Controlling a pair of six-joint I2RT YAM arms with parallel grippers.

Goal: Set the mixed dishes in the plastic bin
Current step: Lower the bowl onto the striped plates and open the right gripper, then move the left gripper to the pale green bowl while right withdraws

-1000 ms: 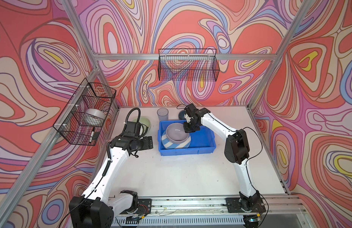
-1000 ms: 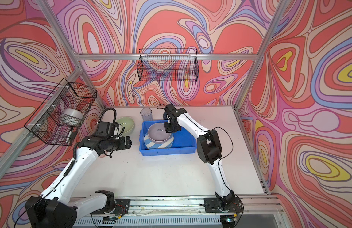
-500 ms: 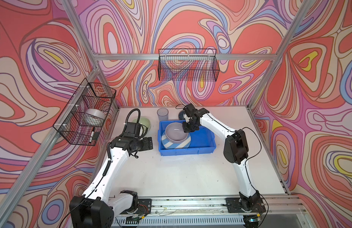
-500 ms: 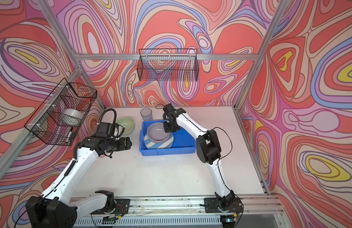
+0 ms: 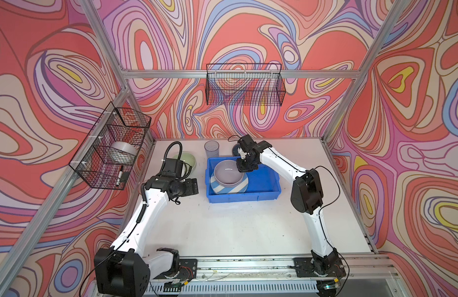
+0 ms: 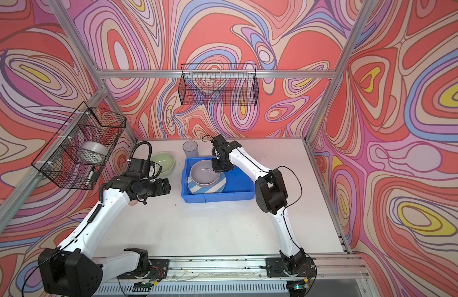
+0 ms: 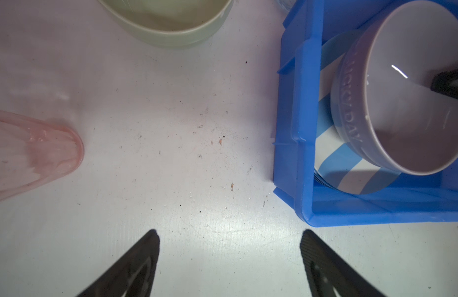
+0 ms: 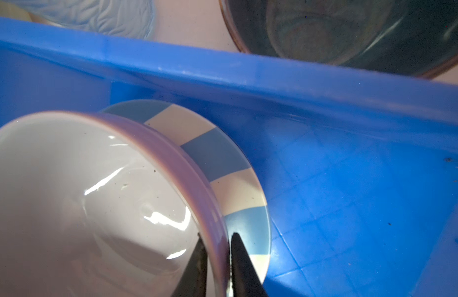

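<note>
Two fingers of my right gripper [image 8: 215,236] straddle the rim of the lavender bowl [image 8: 94,192], one inside, one outside; whether they pinch it I cannot tell. That bowl sits on the striped plate [image 8: 222,151] inside the blue bin [image 8: 248,69]. My left gripper [image 7: 229,232] gapes wide, empty.

Swirl-patterned wall panels [image 5: 248,38] are blazing coral red, pink, lavender, blue and yellow around a white tabletop [image 5: 235,231]. A bright blue shallow rectangular plastic bin [image 5: 263,177] is showing a faint grid on its floor. A round plate [image 5: 222,189] is flashing light-blue-and-white stripes under a glossy lavender ceramic bowl [image 5: 227,172]. At the bin's 10 and 11 o'clock, a pale green bowl [image 5: 189,159] and a clear bluish tumbler [image 5: 211,149] are gleaming. In the left wrist view a translucent pink tumbler [image 7: 35,156] is glowing.
</note>
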